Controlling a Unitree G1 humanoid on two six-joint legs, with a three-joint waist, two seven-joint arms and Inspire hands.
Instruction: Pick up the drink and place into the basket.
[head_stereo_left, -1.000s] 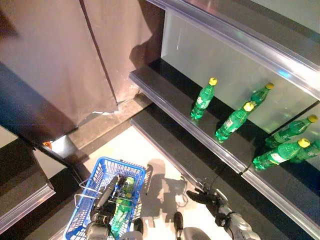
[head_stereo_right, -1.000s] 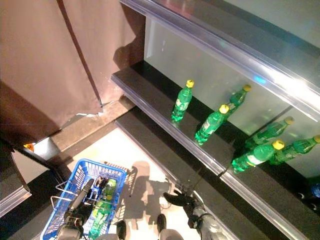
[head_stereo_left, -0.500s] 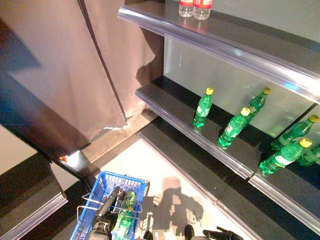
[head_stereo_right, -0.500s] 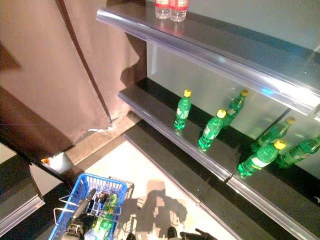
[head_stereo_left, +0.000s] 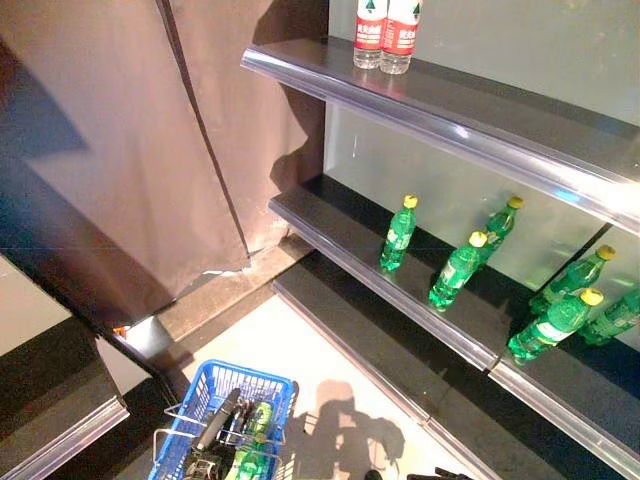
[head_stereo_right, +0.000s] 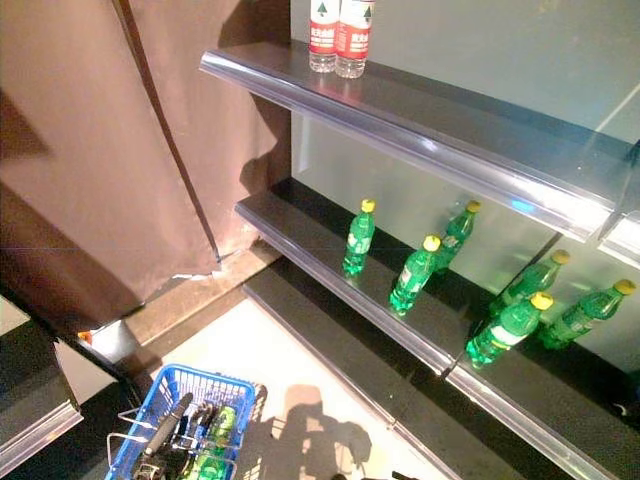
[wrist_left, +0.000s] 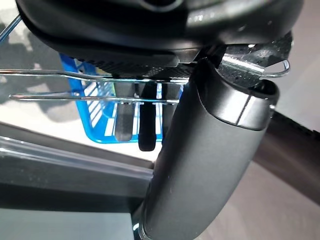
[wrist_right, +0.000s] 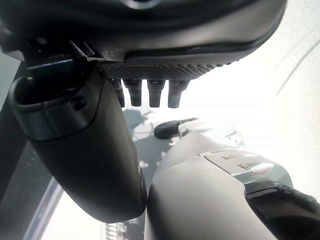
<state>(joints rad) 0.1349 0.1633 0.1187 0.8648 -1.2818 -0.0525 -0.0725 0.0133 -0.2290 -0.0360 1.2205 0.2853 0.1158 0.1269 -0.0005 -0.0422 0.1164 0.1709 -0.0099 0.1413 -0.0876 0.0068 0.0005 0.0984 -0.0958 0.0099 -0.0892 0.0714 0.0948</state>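
Observation:
Green drink bottles with yellow caps (head_stereo_left: 398, 235) stand and lean on the middle shelf (head_stereo_left: 330, 225) to the right. The blue basket (head_stereo_left: 204, 392) hangs low at the left, off the floor, with green bottles (head_stereo_left: 256, 420) inside it. My left hand (head_stereo_left: 218, 428) is shut on the basket's thin wire handles (wrist_left: 100, 85); the basket also shows past its fingers in the left wrist view (wrist_left: 82, 112). My right hand (wrist_right: 150, 92) is open and empty, with straight fingers, low at the right and far below the shelf bottles.
Clear bottles with red labels (head_stereo_left: 388, 30) stand on the upper shelf (head_stereo_left: 450, 110). A bottom shelf (head_stereo_left: 380, 345) juts out near the pale floor (head_stereo_left: 290, 345). A brown curtain (head_stereo_left: 120, 150) hangs at the left, with a dark ledge (head_stereo_left: 55, 400) below it.
The camera has tilted up, so the upper shelf with its red-labelled bottles has come into view. My right hand has slipped to the bottom edge of the eye views. The basket still hangs from my left hand.

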